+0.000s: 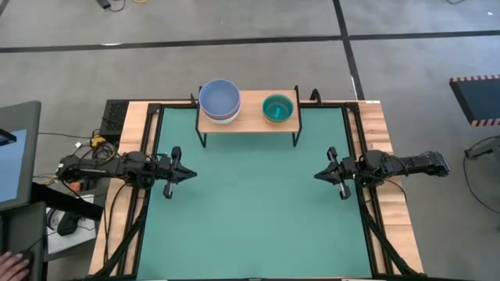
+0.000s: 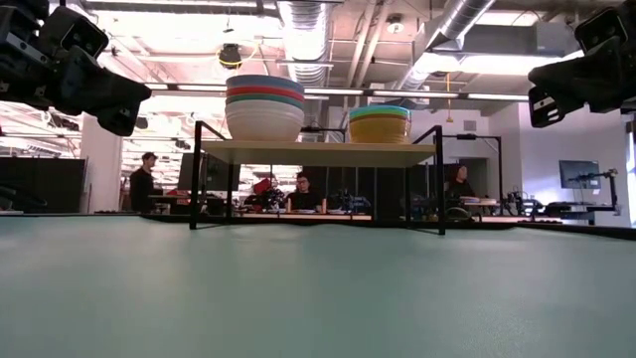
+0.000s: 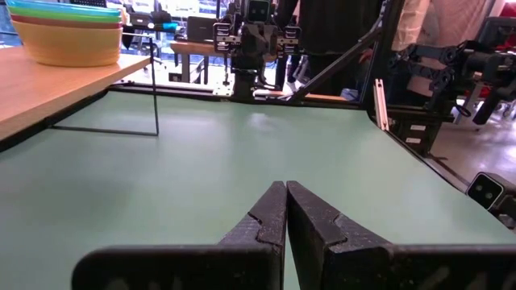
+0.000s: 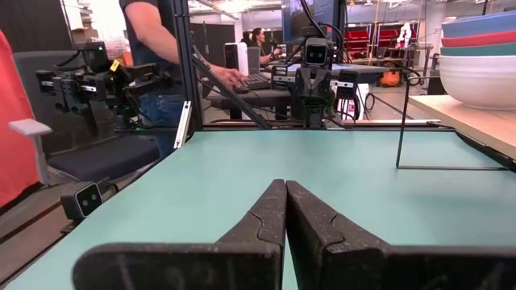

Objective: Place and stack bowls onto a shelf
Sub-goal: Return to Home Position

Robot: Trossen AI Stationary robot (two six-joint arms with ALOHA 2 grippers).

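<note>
1. My left gripper [image 1: 186, 175] hung over the left side of the green work table [image 1: 250, 226], fingers [image 3: 266, 217] pressed together on nothing. I think it was resting.
2. The small wooden shelf with black legs [image 1: 250, 122] held two piles of round plastic bowls: periwinkle-topped pile [image 1: 219, 99] left, cyan-topped pile [image 1: 277, 108] right.
3. My right gripper [image 1: 320, 176] hung opposite, fingers [image 4: 266, 217] pressed together too.
4. The low and wrist views showed the bowls underneath: white, teal and red on the left, yellow at the bottom on the right.

The high view looks straight down and the low view level across the table [image 1: 250, 218], both showing the shelf [image 1: 251, 113] upper centre, while the wrist views face inward.
</note>
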